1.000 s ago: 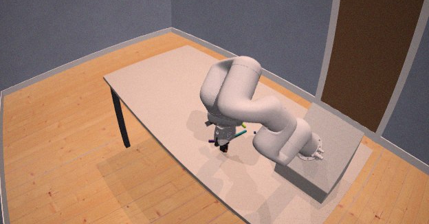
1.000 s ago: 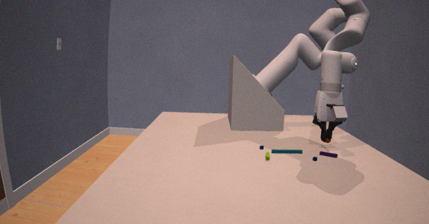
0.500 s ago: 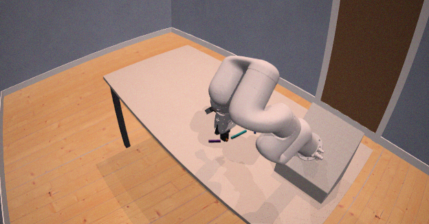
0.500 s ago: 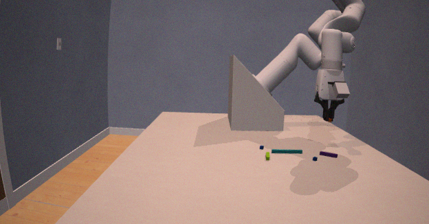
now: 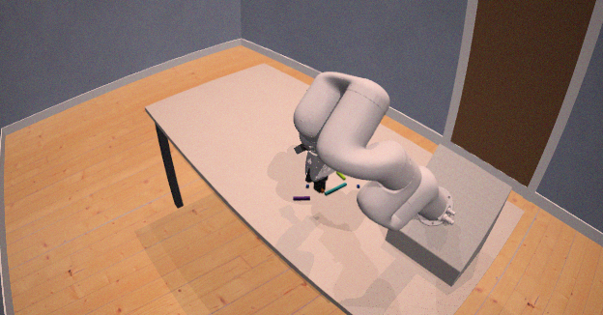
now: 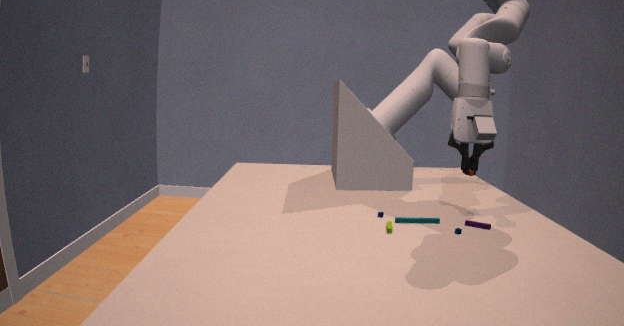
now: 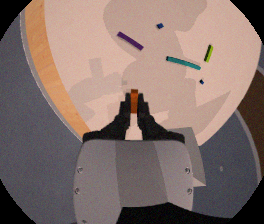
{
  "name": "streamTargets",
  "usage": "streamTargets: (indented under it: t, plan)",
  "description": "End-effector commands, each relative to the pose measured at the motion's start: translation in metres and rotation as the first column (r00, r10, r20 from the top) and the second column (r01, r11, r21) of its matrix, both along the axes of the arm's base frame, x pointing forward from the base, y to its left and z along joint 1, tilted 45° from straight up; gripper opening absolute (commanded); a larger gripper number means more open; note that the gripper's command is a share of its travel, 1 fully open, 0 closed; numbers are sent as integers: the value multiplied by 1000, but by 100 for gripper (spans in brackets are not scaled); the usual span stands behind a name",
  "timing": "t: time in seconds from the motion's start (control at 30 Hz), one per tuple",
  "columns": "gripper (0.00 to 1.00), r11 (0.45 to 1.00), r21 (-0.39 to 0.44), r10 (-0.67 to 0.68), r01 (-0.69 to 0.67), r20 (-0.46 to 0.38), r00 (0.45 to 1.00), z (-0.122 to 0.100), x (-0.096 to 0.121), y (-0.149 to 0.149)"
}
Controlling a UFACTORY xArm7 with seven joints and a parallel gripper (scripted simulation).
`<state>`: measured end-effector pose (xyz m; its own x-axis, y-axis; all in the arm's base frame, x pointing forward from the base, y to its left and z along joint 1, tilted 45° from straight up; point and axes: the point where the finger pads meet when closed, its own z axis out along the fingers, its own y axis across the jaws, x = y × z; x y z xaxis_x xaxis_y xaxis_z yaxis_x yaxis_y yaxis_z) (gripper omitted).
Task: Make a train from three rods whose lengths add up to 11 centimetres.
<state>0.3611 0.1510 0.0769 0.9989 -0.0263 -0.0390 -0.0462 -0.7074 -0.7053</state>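
Observation:
My gripper (image 5: 320, 188) (image 6: 469, 172) (image 7: 134, 100) is shut on an orange rod (image 6: 471, 173) (image 7: 134, 101) and holds it in the air above the table. A purple rod (image 5: 301, 198) (image 6: 478, 225) (image 7: 130, 41) lies on the table. One blue rod (image 5: 307, 186) (image 6: 458, 231) (image 7: 160, 25) lies near it. A turquoise rod (image 5: 335, 188) (image 6: 417, 220) (image 7: 183, 63) lies apart from both. A second blue rod (image 5: 358, 186) (image 6: 380, 214) (image 7: 201, 81) and a lime rod (image 5: 341, 176) (image 6: 389, 227) (image 7: 209, 53) lie beyond the turquoise rod, each apart. No rods on the table touch.
The table (image 5: 232, 120) (image 6: 250, 264) bears the rods. The arm's grey wedge-shaped base (image 5: 464, 207) (image 6: 370, 154) stands at one end of the table. The arm's shadow falls across part of the table top.

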Motion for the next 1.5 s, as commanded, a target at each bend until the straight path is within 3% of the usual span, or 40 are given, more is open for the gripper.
streamTargets:
  t: [0.0,0.3,0.37,0.4,0.77,1.47]
  plan:
    - [4,997,-3,-72,72,-69,995,-28,16,-28]
    - [4,983,-19,-183,183,-177,967,-77,27,-78]
    - [4,983,-19,-183,183,-177,967,-77,27,-78]
    - [4,976,-26,-216,216,-209,954,-94,27,-95]
    - [4,946,-57,-321,320,-315,893,-151,18,-152]
    - [4,945,-58,-324,323,-318,891,-156,17,-151]
